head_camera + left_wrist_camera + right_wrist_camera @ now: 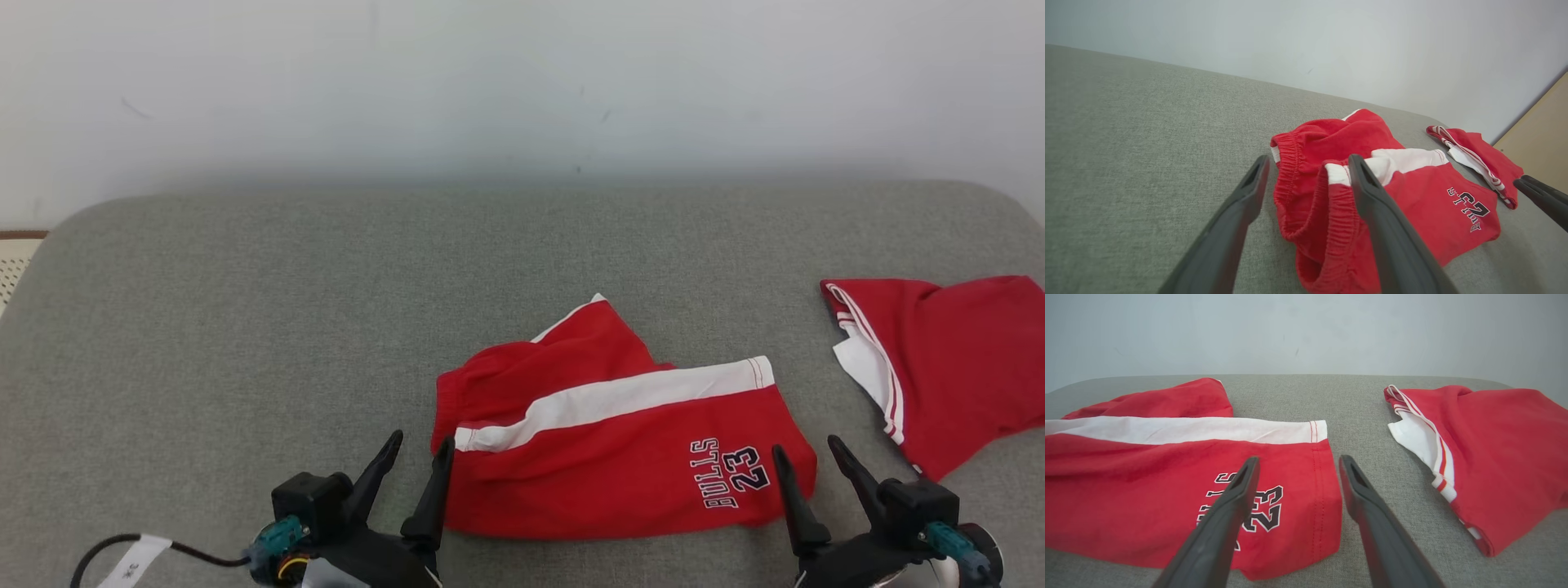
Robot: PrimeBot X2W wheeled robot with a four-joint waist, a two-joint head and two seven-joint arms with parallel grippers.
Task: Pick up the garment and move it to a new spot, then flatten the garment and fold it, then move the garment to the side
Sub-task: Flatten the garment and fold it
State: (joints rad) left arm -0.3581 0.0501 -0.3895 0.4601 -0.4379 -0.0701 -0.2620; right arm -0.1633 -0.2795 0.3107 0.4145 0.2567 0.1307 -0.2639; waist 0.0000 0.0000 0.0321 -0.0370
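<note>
Red shorts (620,441) lie rumpled on the grey cushion (245,327), at 6 o'clock in my head view. Left gripper (421,443) at 7, right gripper (804,447) at 5; fingers spread on both, gripping nothing. Left wrist view gives me the elastic waistband (1290,171); right wrist view the leg hem (1327,498).

Head cam is aimed fwd & down from above; wrist cams are set low & close. Red Bulls shorts (604,474) are shared by all 3.
</note>
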